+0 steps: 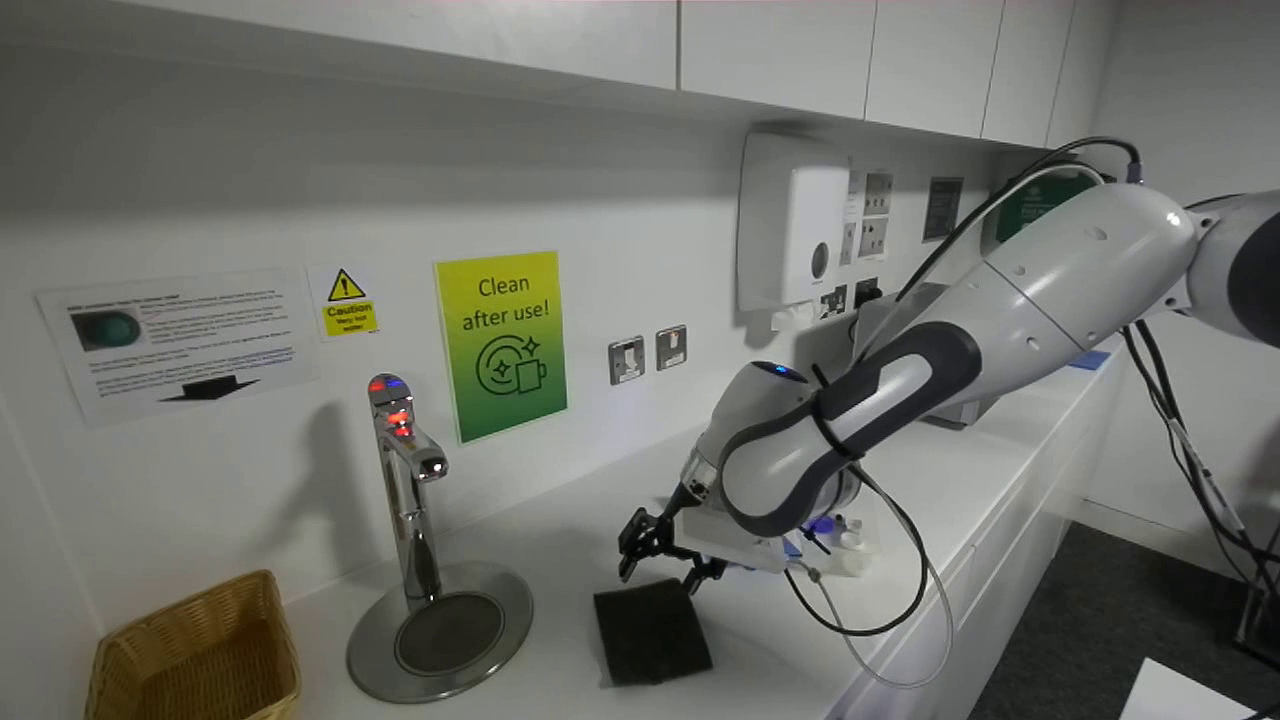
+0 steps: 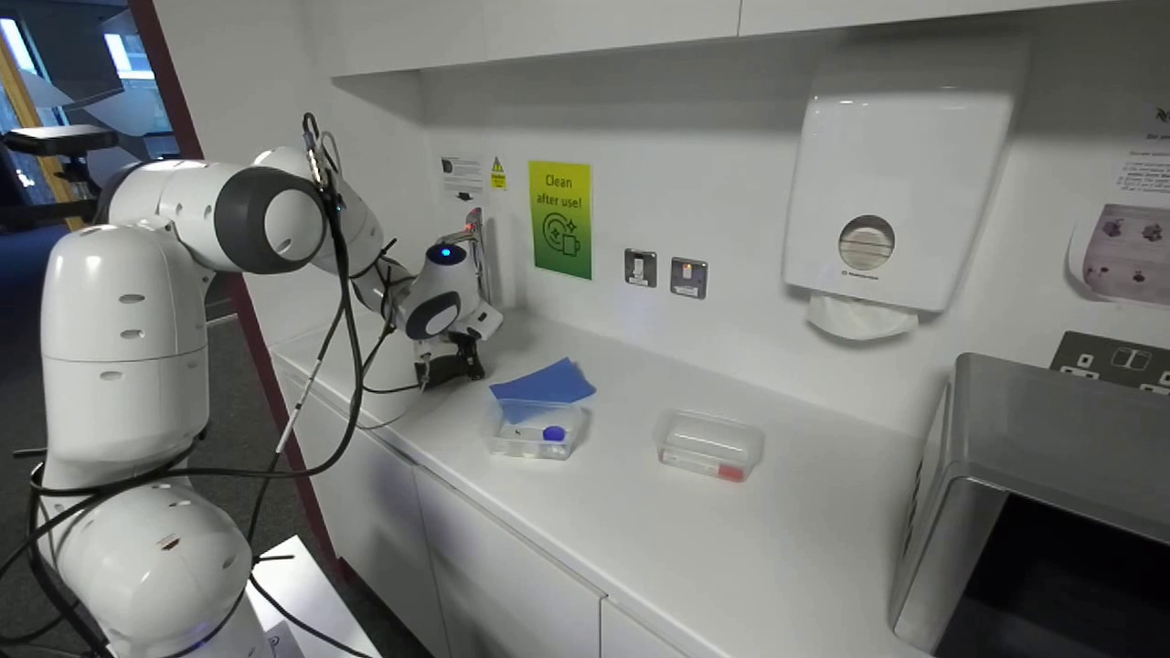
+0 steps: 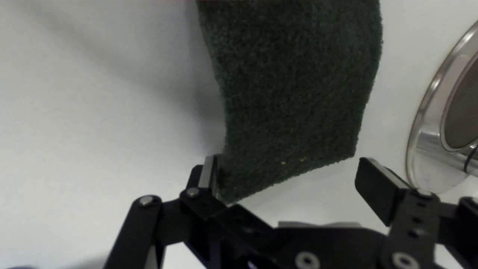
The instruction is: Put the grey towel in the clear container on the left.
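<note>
We see the gripper (image 3: 289,172) spread wide at the grey towel (image 1: 653,636) (touching: can't tell). Left clear container (image 2: 532,450) sits near the blue cloth (image 2: 548,382).

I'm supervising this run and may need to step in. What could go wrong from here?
In the wrist view, the open gripper is at just one end of the grey towel, so closing might give a weak hold. The clear container has a blue item inside, so the towel might perch on it. A similar tub nearby might be chosen by mistake.
</note>
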### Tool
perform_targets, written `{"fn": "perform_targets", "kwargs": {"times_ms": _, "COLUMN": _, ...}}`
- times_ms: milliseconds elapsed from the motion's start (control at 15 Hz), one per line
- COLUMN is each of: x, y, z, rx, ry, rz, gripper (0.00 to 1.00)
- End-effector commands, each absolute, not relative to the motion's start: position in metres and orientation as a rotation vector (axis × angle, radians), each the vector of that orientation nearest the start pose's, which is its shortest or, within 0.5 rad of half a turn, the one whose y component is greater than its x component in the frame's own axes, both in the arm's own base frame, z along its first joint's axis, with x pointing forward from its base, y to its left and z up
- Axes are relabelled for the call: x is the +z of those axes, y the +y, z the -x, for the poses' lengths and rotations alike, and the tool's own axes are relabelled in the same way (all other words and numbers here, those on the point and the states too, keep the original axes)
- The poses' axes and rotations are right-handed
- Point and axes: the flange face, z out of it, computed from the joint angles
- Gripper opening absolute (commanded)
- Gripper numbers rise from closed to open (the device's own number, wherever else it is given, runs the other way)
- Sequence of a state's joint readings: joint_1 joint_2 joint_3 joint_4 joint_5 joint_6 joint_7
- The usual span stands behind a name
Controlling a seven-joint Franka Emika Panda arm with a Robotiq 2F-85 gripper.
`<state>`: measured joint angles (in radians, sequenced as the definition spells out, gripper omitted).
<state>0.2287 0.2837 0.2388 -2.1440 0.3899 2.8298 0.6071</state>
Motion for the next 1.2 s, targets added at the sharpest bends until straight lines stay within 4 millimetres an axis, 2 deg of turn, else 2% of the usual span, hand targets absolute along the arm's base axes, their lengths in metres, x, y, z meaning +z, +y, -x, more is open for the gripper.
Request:
{"fn": "perform_targets", "kwargs": {"times_ms": 0, "x": 0.318, "y": 0.259, "z": -0.547, "rx": -0.292, "ry": 0.657, "rz": 2.546, "gripper": 1.00}}
{"fn": "perform_targets", "kwargs": {"times_ms": 333, "x": 0.323, "y": 0.271, "z": -0.536, "rx": -0.201, "ry": 0.616, "rz": 2.455, "gripper": 1.00}}
{"fn": "perform_targets", "kwargs": {"times_ms": 533, "x": 0.321, "y": 0.267, "z": -0.535, "rx": -0.187, "ry": 0.616, "rz": 2.407, "gripper": 1.00}}
{"fn": "perform_targets", "kwargs": {"times_ms": 600, "x": 0.319, "y": 0.264, "z": -0.537, "rx": -0.177, "ry": 0.629, "rz": 2.398, "gripper": 0.75}}
{"fn": "perform_targets", "kwargs": {"times_ms": 733, "x": 0.316, "y": 0.258, "z": -0.538, "rx": -0.166, "ry": 0.633, "rz": 2.379, "gripper": 0.67}}
{"fn": "perform_targets", "kwargs": {"times_ms": 1133, "x": 0.317, "y": 0.241, "z": -0.541, "rx": -0.160, "ry": 0.675, "rz": 2.335, "gripper": 0.20}}
